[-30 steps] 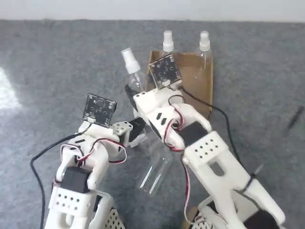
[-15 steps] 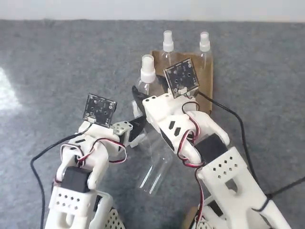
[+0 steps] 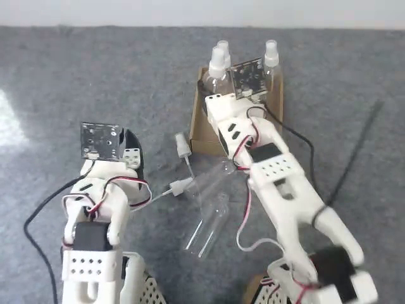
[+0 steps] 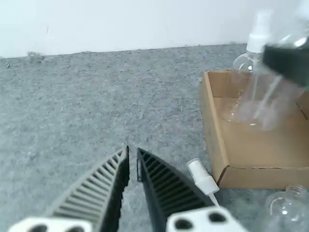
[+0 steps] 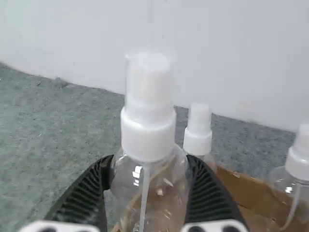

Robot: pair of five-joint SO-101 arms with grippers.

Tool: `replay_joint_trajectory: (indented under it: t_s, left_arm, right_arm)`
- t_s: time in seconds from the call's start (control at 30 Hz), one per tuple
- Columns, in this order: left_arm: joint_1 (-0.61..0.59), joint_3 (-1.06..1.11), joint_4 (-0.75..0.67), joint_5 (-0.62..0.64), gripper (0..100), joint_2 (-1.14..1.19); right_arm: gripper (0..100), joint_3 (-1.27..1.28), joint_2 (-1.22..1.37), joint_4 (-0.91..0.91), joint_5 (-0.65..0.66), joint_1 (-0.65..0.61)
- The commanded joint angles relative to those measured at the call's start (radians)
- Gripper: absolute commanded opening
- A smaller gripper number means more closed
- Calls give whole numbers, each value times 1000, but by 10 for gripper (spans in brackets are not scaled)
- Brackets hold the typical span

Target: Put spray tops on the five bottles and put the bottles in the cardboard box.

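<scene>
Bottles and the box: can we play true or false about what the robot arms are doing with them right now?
1. The right pincer grips a bottle with a spray top on it. True.
2. The left pincer is carrying a spray top. False: it is shut on nothing, above the carpet.
3. The cardboard box has nothing in it. False: two capped bottles stand at its back.
4. Two loose spray tops lie on the carpet. True.
5. Every bottle has its top on. False: two bare bottles lie on the carpet without tops.
</scene>
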Motion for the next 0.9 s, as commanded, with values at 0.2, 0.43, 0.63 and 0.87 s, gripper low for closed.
replay_joint_trajectory:
  t_s: [0.2,0.43,0.63,0.87]
  left_arm:
    - [-5,-10,-29,17,12,-14]
    - [-5,-10,-28,18,12,-14]
    - [-5,-10,-26,21,12,-14]
    - [-5,-10,-23,21,12,-14]
  right_arm:
    - [6,-51,222,-229,23,25]
    - [6,-55,275,-271,23,54]
    - [6,-57,297,-271,21,50]
    - [6,-64,360,-349,23,39]
